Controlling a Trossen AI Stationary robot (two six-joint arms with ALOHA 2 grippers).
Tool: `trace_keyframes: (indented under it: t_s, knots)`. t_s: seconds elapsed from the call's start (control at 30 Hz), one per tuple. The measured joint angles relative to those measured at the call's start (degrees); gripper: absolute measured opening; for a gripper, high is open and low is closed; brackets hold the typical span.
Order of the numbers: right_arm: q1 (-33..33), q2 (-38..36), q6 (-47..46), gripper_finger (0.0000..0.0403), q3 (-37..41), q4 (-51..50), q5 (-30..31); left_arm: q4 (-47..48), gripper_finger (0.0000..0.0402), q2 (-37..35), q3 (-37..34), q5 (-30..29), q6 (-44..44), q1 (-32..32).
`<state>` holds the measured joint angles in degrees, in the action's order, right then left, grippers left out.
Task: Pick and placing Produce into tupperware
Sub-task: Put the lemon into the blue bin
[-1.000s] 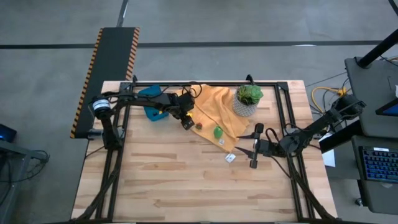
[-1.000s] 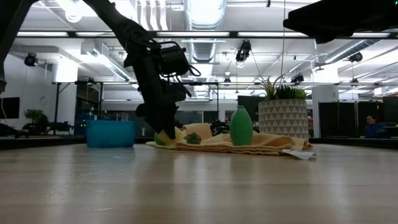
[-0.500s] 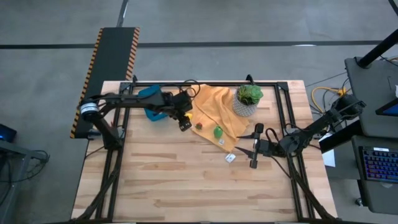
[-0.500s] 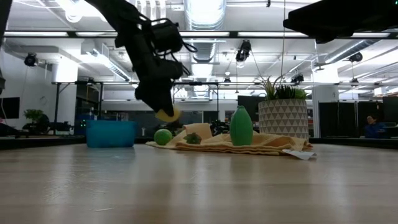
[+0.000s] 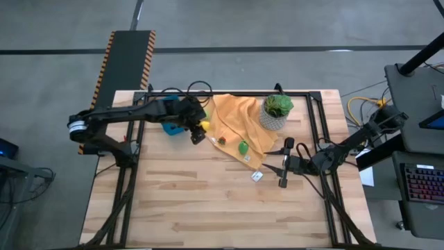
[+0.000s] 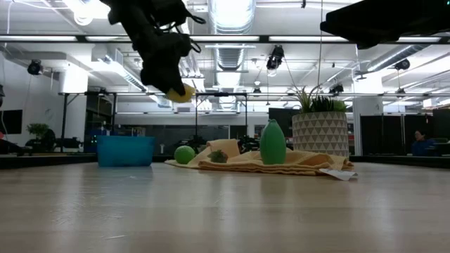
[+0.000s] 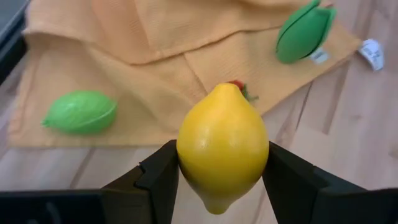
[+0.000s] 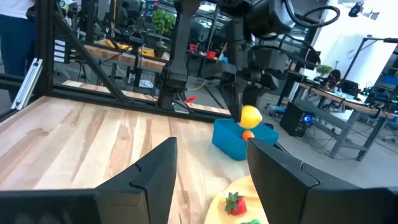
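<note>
The tupperware (image 6: pixel 125 150), a low blue box, sits near the worktop's far left corner, just off the left edge of the orange-yellow cloth (image 5: pixel 239 123). From above it is mostly hidden under the left arm; the low view shows its whole front wall, and the right wrist view shows an orange piece (image 8: pixel 247 134) inside it, which no other view shows. The worktop (image 5: pixel 208 201) is pale wood, bare over its near half. The cloth lies along the far edge, with a potted plant (image 5: pixel 277 111) at its right end.

The left gripper (image 5: pixel 197 133) is clamped on a yellow lemon (image 7: pixel 222 146). The low view shows it lifted well clear of the worktop; the high view places it between the tupperware and the cloth's left edge. The right gripper (image 5: pixel 283 166) waits near the right edge with its fingers spread and nothing between them.

The left wrist view shows a green lime (image 7: pixel 79 112) at the cloth's left edge, a green pepper-like piece (image 7: pixel 304 33) near the cloth's front corner, and a red-and-green bit (image 7: pixel 240 88) half hidden behind the lemon. The right wrist view shows that bit as a strawberry (image 8: pixel 234 203). A small white tag (image 5: pixel 257 176) lies on the wood just off the cloth's front corner.
</note>
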<state>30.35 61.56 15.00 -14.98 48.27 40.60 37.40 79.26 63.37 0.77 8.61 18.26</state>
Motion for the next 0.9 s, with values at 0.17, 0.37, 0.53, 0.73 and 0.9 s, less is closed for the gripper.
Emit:
trace_keyframes:
  t_s: [0.17,0.37,0.53,0.73,0.9]
  knots:
    - [0.0,0.0,0.0,0.0187,0.0,0.0,0.0,3.5,0.0178,-2.5,0.0,-5.1,0.1,0.1]
    - [0.0,0.0,0.0,0.0187,0.0,0.0,0.0,8.2,0.0178,-3.0,0.0,-11.2,1.5,0.5]
    - [0.0,0.0,-0.2,0.0187,0.0,0.0,0.0,14.0,0.0178,-2.9,0.0,-17.4,3.3,2.9]
    - [0.0,0.0,-0.2,0.0187,0.0,0.0,0.0,17.4,0.0178,-2.9,-0.3,-18.2,4.6,8.2]
    - [0.0,0.0,-0.4,0.0187,0.0,0.0,0.0,17.6,0.0178,-2.4,-1.7,-17.2,4.4,12.4]
